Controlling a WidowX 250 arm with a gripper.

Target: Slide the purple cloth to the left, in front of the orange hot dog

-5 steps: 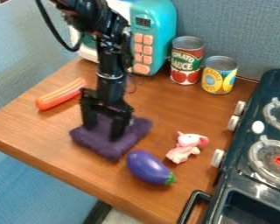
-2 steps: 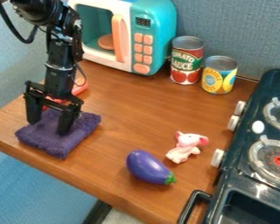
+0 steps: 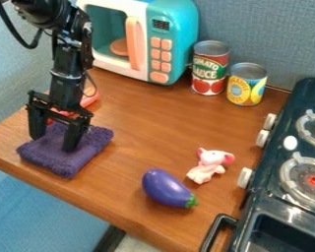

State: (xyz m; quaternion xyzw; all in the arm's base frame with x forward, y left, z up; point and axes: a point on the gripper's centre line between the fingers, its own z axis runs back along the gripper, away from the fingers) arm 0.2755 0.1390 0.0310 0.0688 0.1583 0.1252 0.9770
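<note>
Gripper (image 3: pixel 53 143), black and two-fingered, is hanging at the left of the view with its fingers standing wide apart. Both tips are meeting the top of a purple cloth (image 3: pixel 88 147), one near its left edge and the other closer to its middle. The cloth is lying folded into a thick, roughly square pad near the front left edge of the table (image 3: pixel 143 123). Its pile is looking fluffy.

Directly behind the gripper, an orange-red toy (image 3: pixel 90 97) is lying partly hidden by the fingers and wrist. Farther back, a toy microwave (image 3: pixel 181 37) is standing by the wall panel (image 3: pixel 272 29); its casing is showing smooth turquoise and white, with a peach handle and buttons. A round, peach-coloured piece is sitting inside.

Right of the microwave, two cylindrical metal cans are standing upright: a taller red-and-green can (image 3: pixel 209 69) and a shorter yellow-and-blue can (image 3: pixel 246 84).

Right of the cloth and well apart from it, a glossy purple eggplant (image 3: pixel 167 188) is lying with its green stem pointing toward the lower right. Just beyond it, a small pink toy animal (image 3: pixel 208 166) is resting.

At the right edge, a dark toy stove (image 3: pixel 255 211) is carrying ringed grey burners and pale knobs. The tabletop is showing brown wood grain; the wall panel is showing woven blue-grey fabric.
</note>
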